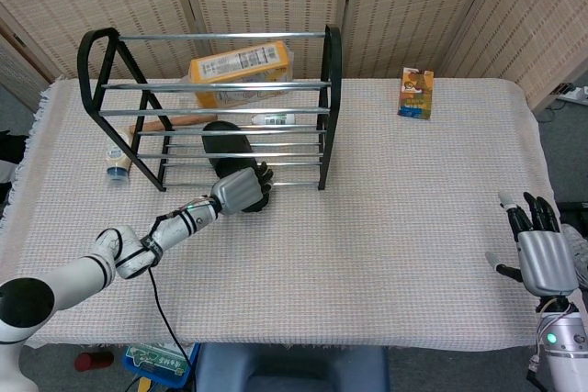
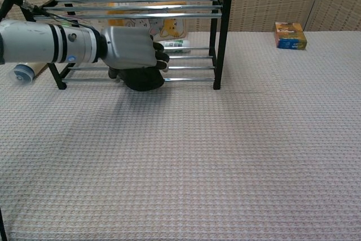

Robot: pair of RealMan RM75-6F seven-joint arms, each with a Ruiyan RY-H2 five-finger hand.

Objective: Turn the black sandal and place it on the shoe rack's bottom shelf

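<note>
At the far left of the table (image 1: 386, 227), a small capped bottle (image 1: 115, 166) lies on the woven cloth beside the black shoe rack (image 1: 328, 71), outside its left leg. The rack stands at the back left of the table, its chrome rails running across 2 tiers. Behind the lower rails stands a yellow-orange packet (image 1: 241, 68), tilted. Behind the lower rails a wooden stick-like object (image 1: 184, 120) and a small white tube (image 1: 273, 119) lie on the cloth.

The black sandal (image 1: 227, 148) sits on the bottom shelf rails, left of centre, its near end projecting past the front rail. The left hand (image 1: 241, 190) covers that near end from the front; in the chest view its fingers (image 2: 160, 59) are loosely curled against the sandal.

Further right, near the back edge, a small orange box (image 1: 417, 93) stands well apart from the rack.

At the far right, over the table's edge, the right hand (image 1: 539, 250) hangs with fingers extended and slightly spread, holding nothing.
</note>
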